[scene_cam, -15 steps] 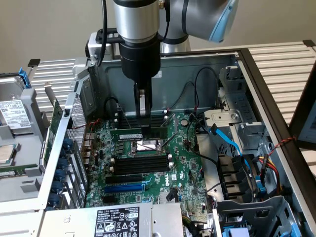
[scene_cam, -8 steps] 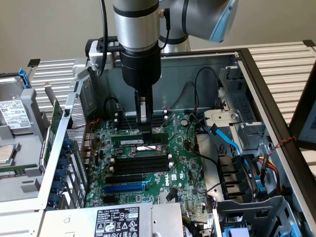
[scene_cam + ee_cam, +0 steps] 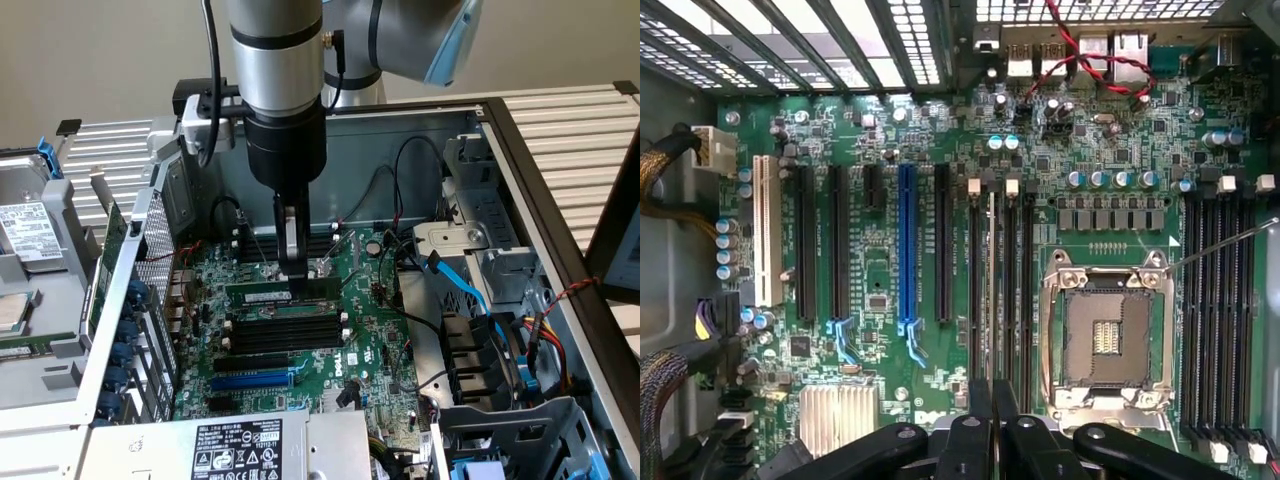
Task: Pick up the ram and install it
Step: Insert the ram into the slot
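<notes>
Inspector: What is recorded nearest, in the exterior view?
Clerk: A blue expansion slot, then the black memory slots.
Inspector: And the ram?
Clerk: The ram is found just beyond them, standing on edge along a slot. The pincer is closed narrowly upon it from above. Whether it is fully seated cannot be told.

Straight-down access through the open case top at frame centre, taken up by the end effector, pinched on the ram. Black memory slots just below lie unobstructed. Exterior view's right: black cables and blue cables crowd the way. Exterior view's left: perforated case wall. Bottom edge: power supply blocks.
</notes>
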Motion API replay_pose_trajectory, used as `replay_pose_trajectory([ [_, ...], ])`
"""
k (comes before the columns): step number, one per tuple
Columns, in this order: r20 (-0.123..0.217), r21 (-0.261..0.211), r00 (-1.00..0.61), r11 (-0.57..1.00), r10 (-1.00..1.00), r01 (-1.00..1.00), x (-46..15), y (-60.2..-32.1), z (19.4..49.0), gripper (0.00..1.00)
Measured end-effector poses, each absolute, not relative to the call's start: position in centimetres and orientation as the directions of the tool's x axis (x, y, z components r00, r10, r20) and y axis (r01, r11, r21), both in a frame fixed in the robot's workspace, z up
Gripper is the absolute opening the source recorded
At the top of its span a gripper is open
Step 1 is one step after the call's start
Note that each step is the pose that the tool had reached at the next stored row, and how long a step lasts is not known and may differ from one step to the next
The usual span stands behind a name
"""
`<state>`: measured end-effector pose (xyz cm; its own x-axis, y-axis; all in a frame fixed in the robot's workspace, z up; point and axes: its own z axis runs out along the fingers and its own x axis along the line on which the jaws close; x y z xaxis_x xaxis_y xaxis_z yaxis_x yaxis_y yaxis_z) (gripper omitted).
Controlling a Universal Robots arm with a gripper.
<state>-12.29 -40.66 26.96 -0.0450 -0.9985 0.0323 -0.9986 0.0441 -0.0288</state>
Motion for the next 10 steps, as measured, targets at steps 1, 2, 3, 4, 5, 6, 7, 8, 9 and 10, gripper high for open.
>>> replay_pose_trajectory([
  [1,0.033,-0.029,-0.044,0.043,-0.999,-0.999,-12.29,-40.66,26.9,0.13],
  [2,0.033,-0.029,-0.043,0.042,-0.999,-0.999,-12.28,-40.66,26.84,0.13],
  [3,0.034,-0.029,-0.042,0.041,-0.999,-0.999,-12.28,-40.66,26.79,0.13],
  [4,0.034,-0.029,-0.042,0.041,-0.999,-0.999,-12.29,-40.66,26.79,0.13],
  [5,0.034,-0.029,-0.042,0.041,-0.999,-0.999,-12.29,-40.66,26.79,0.13],
  [6,0.034,-0.029,-0.042,0.041,-0.999,-0.999,-12.29,-40.66,26.79,0.13],
  [7,0.034,-0.029,-0.042,0.041,-0.999,-0.999,-12.29,-40.66,26.78,0.13],
  [8,0.034,-0.029,-0.042,0.041,-0.999,-0.999,-12.29,-40.66,26.77,0.13],
  [9,0.034,-0.029,-0.042,0.041,-0.999,-0.999,-12.29,-40.66,26.77,0.13],
  [10,0.034,-0.029,-0.042,0.041,-0.999,-0.999,-12.29,-40.66,26.77,0.13],
])
